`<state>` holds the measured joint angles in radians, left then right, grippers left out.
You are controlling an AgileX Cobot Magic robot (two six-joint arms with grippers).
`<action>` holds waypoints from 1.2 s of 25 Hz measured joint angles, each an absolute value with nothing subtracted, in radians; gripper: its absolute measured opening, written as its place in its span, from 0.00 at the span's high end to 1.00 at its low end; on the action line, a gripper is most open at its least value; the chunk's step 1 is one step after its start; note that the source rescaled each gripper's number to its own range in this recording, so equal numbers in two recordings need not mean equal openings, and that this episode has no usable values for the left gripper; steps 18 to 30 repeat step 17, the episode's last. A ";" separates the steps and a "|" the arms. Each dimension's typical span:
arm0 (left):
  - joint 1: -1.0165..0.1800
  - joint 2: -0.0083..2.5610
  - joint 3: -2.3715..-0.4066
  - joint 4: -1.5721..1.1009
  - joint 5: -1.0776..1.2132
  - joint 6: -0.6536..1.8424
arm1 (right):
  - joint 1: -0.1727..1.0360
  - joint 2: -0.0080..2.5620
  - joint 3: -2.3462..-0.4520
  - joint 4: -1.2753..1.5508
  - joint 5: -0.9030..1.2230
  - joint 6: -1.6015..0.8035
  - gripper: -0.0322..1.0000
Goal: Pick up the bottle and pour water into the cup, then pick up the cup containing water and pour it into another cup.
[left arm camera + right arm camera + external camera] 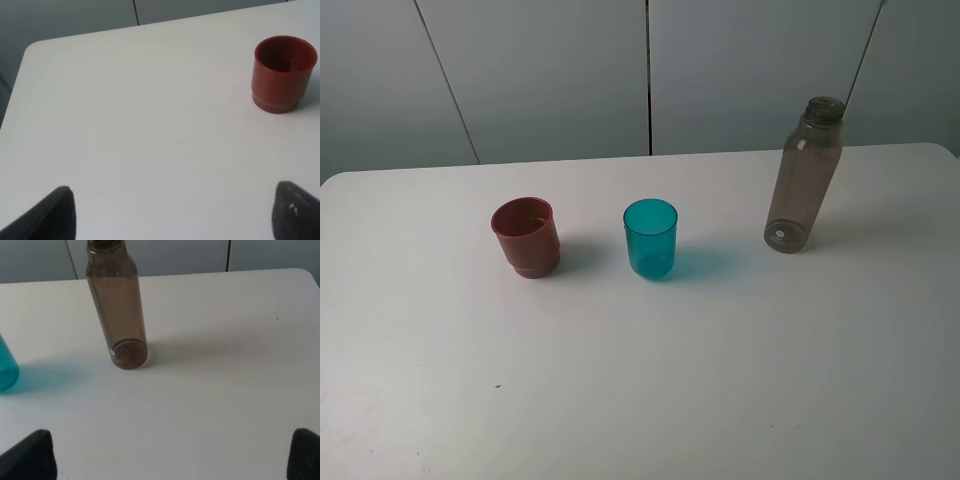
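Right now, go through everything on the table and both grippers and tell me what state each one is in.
Bottle: upright, uncapped, untouched; contents cannot be told.
Teal cup: upright, looks empty, standing free.
Red cup: upright, empty inside, standing free.
Left gripper: open, holding nothing, short of the red cup.
Right gripper: open, holding nothing, short of the bottle.

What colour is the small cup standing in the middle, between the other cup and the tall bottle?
Translucent teal-blue plastic tumbler; clearest in the exterior high view.
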<state>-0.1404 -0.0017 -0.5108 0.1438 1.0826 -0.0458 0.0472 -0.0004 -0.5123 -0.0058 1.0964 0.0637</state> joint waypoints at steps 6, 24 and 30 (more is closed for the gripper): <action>-0.140 -0.002 -0.511 0.144 1.083 -0.046 | 0.047 0.000 -0.512 -0.006 1.096 0.064 0.00; -0.140 -0.002 -0.511 0.144 1.083 -0.048 | 0.047 0.000 -0.512 -0.006 1.096 0.064 0.00; -0.140 -0.002 -0.511 0.144 1.083 -0.048 | 0.047 0.000 -0.512 -0.006 1.096 0.064 0.00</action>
